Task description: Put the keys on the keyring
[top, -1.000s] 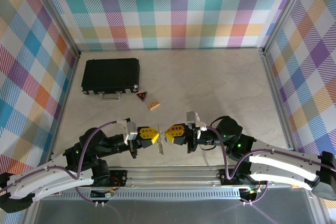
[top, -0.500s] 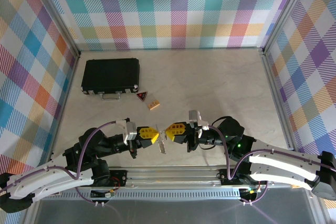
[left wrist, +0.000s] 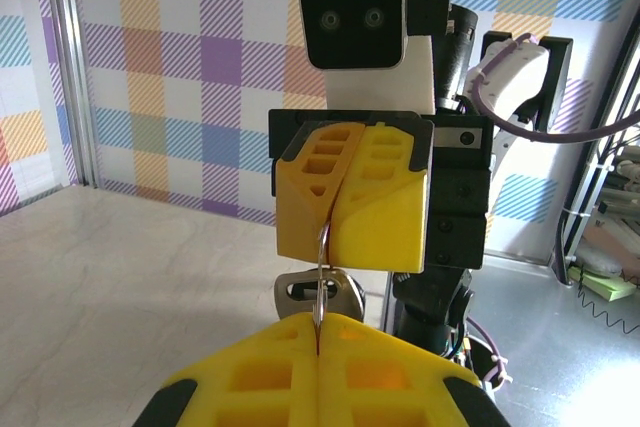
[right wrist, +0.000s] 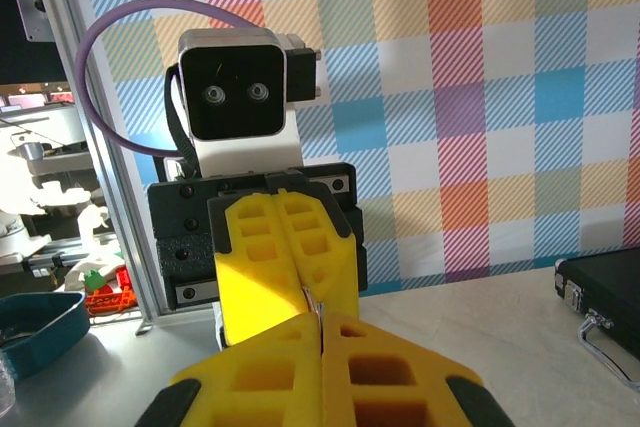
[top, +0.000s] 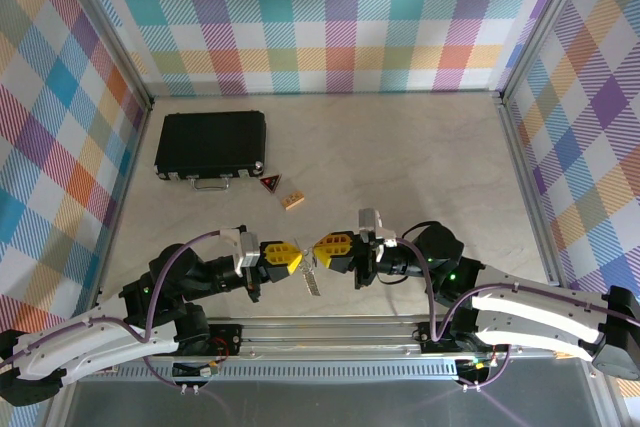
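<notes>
From above, our left gripper [top: 295, 260] and right gripper [top: 319, 250] meet nose to nose just in front of the arm bases. The bunch of small flat silver-grey metal keys [top: 312, 281] hangs between them, clear of the pale marbled tabletop [top: 400, 167]. Well beyond lie a black hard case [top: 211, 144], a red-and-black triangular tag [top: 270, 184] and a small tan wooden block [top: 293, 201].

At the left wrist, our left gripper [left wrist: 318, 339] is closed, its yellow fingers pinching the thin silver wire loop [left wrist: 322, 277]. The right gripper [left wrist: 329, 237] opposite clamps the same loop from the other side, and a key head [left wrist: 340, 295] dangles just under it.

At the right wrist, the right gripper [right wrist: 322, 335] is likewise closed, with a sliver of bright metal caught where it meets the left gripper [right wrist: 298, 272].

We judge we are mid-threading, with the loop held between both arms. Next comes a fine, coordinated twist; too much pull could spring the wire free.
</notes>
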Robot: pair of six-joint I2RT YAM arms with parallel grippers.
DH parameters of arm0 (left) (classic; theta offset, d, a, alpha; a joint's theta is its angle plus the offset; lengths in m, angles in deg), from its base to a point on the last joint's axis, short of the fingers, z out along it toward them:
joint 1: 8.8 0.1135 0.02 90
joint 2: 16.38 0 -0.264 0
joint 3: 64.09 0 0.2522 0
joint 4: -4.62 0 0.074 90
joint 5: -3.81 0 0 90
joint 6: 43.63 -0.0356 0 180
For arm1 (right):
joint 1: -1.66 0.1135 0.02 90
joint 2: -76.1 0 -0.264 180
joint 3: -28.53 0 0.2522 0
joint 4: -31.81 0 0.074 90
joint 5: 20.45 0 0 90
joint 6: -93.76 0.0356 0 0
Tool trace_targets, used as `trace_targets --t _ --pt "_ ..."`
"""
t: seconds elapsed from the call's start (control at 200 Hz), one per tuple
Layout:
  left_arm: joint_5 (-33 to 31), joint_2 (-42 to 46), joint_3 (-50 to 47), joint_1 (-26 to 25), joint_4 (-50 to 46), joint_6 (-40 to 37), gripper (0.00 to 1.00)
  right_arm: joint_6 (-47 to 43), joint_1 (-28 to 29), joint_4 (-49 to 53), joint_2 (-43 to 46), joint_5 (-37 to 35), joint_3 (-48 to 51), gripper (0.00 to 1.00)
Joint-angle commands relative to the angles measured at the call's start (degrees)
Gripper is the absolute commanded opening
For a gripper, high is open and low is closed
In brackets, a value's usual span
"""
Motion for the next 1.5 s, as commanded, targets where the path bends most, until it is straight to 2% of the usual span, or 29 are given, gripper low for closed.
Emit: trace_targets --t 0.0,1.495 --pt "-0.2 0.9 0.2 -0.4 3.5 -0.1 0.00 0.2 0.4 -3.1 -0.4 -0.2 0.4 0.00" --pt "-1.0 1.9 0.4 -0.4 2.0 -0.4 0.00 1.7 0.4 -9.0 -1.4 1.2 1.6 0.00"
